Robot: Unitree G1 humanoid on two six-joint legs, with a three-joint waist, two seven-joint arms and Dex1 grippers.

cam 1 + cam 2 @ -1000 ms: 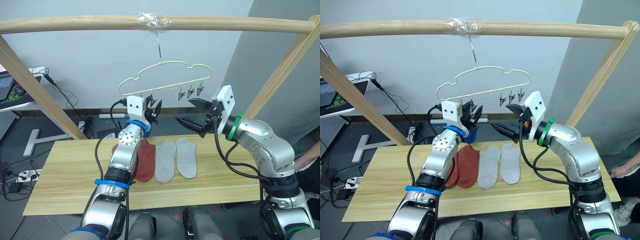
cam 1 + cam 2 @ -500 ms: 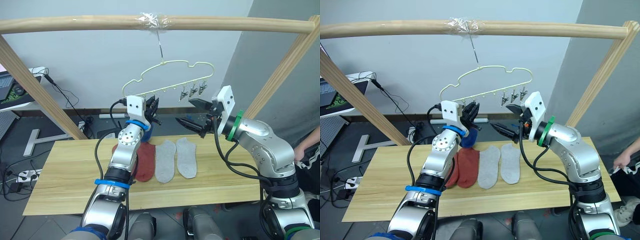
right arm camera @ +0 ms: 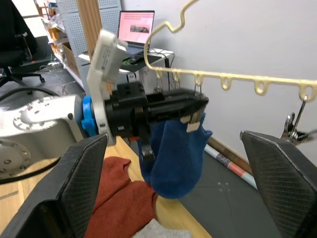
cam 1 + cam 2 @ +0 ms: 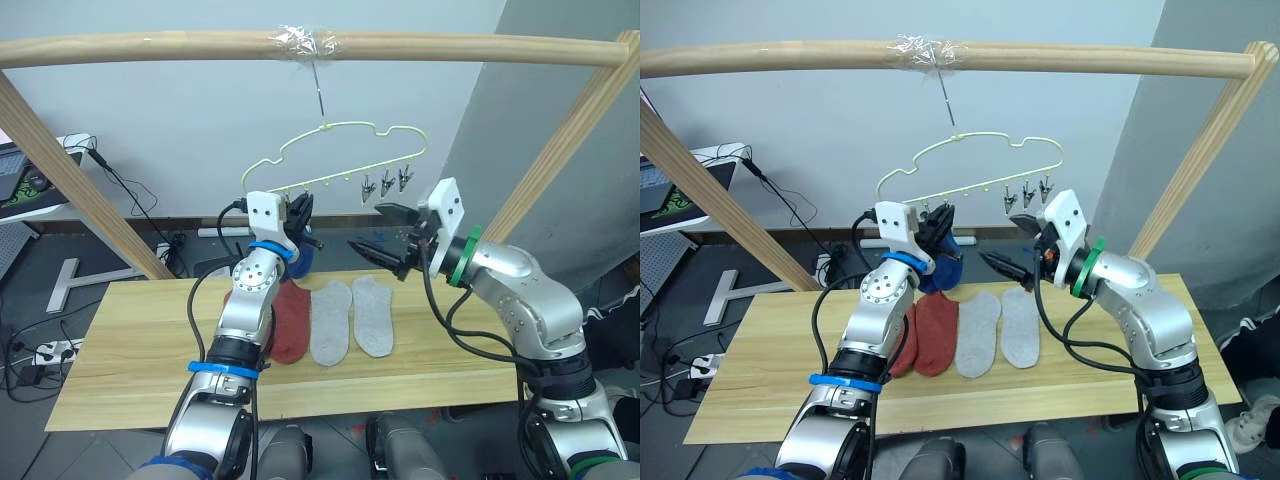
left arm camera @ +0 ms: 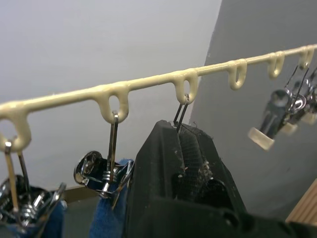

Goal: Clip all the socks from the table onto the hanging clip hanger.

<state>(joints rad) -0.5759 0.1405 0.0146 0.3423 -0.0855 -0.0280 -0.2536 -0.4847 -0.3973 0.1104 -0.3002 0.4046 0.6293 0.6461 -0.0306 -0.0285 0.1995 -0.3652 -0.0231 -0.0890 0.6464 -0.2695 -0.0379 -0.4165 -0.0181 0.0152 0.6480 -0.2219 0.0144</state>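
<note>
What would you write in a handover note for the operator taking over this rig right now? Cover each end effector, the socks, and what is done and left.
Left end effector: raised at the clip hanger, shut on a clip.
Right end effector: open, empty, raised beside the hanger.
Blue socks: hanging from clips at the hanger's left end; how many I cannot tell.
On the table: rust-red socks and two grey socks.
Left: clip red and grey socks to the spare clips.

Pale, grainy, matt wood on the table [image 4: 130,350]. Soft knit cloth on the grey socks [image 4: 350,318], the rust-red socks [image 4: 290,320] and the blue sock [image 3: 176,153]. Smooth cream coating on the clip hanger [image 4: 335,150]; shiny metal clips [image 5: 106,173]. Matt black plastic fingers [image 5: 183,168].
</note>
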